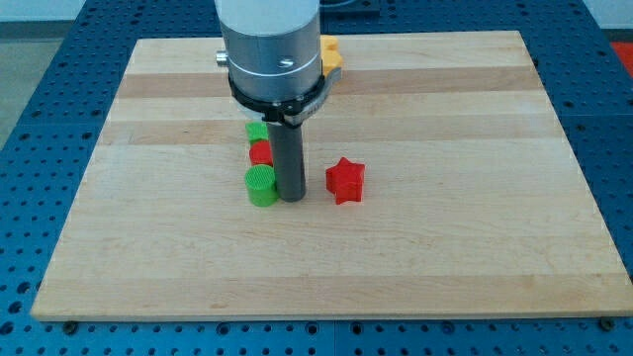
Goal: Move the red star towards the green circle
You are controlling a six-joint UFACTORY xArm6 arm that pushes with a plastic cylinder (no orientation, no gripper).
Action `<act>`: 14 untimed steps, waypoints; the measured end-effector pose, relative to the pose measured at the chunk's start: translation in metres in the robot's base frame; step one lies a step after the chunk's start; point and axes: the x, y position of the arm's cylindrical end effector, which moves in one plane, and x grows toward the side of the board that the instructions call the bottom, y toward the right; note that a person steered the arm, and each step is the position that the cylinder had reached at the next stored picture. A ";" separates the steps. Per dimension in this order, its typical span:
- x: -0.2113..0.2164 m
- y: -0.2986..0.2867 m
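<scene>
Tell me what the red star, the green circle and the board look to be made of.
Red star: probably plastic or painted wood, with a matte, even colour and no glare. Green circle: likely plastic, with fine ridges on its top face. Board: pale wood, with visible grain and joined planks, satin finish. My tip stands between the two blocks.

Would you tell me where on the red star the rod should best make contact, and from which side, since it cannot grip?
Push rather than grip: meet the red star on its face toward the view's right, low and centred between two points so it does not spin. The green circle lies to its left at about the same height in the view. My tip now stands between them, so it probably must circle round first.
</scene>
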 end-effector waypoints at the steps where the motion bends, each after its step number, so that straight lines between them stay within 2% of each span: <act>1: 0.000 -0.001; 2: -0.001 0.025; 4: -0.083 0.033; 5: -0.075 0.059; 6: -0.021 0.089; 7: 0.000 0.089; 9: 0.011 0.061; 10: 0.006 0.097; 11: 0.024 0.112; 12: 0.053 0.110; 14: 0.052 0.077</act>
